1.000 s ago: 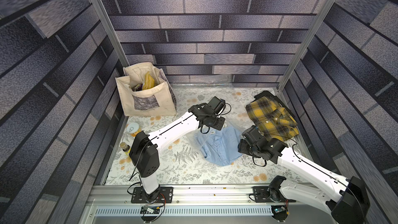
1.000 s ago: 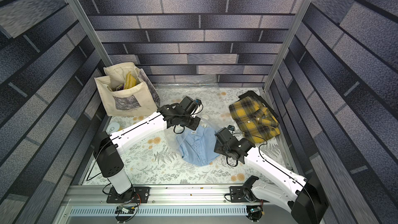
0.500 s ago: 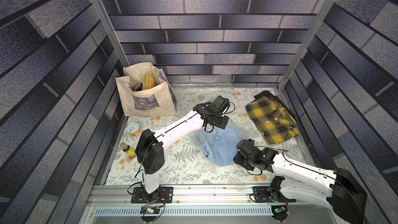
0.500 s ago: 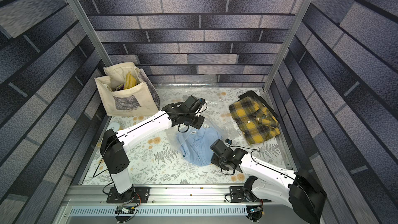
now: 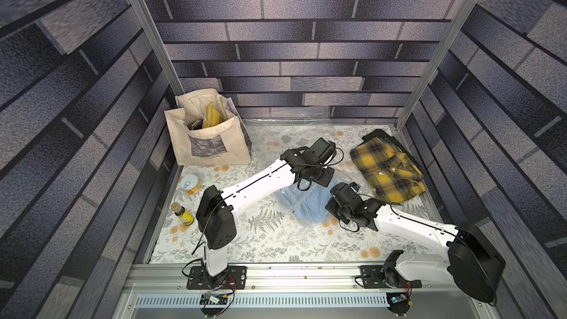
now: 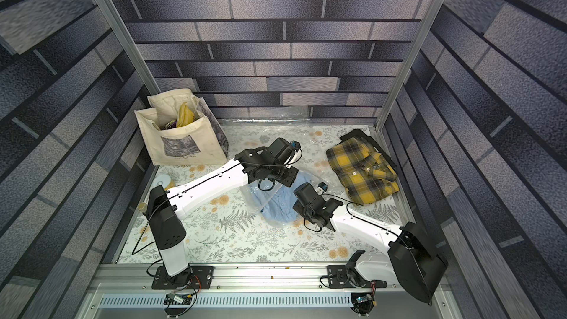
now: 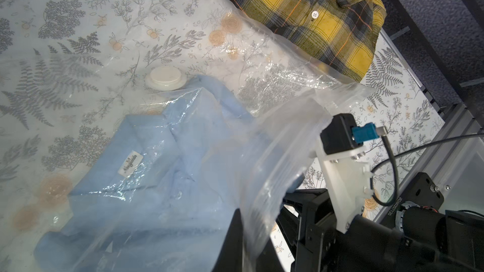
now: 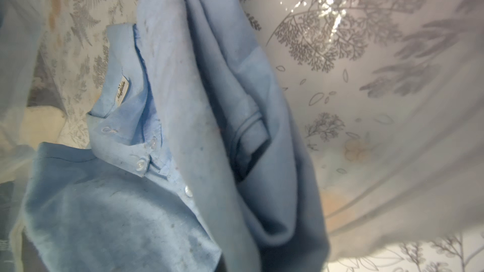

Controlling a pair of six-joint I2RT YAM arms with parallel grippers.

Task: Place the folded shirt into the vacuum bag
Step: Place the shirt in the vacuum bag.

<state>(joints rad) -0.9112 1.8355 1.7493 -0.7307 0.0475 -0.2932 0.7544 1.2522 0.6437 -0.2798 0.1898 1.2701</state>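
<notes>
Top views: left arm [image 5: 260,185] reaches from near left to the desk's [image 5: 276,240] middle; right arm [image 5: 408,225] lies low from near right, wrist at the blue shirt's [image 5: 306,207] near-right edge.
Left fingers [image 7: 231,234]: pinching the vacuum bag's [image 7: 275,79] raised mouth strip.
Right fingers: pressed together, hidden; what they grip is unclear.
Blue shirt: inside the bag's mouth, beside the white valve cap [image 7: 165,77].
Around: yellow plaid shirt [image 5: 386,168] right; canvas tote [image 5: 208,136] far left.

My left arm [image 5: 257,184] and right arm [image 5: 411,228] are white with black joints [image 5: 216,222], thin black cables [image 7: 389,156] and black bases [image 5: 216,277] at six o'clock.
</notes>
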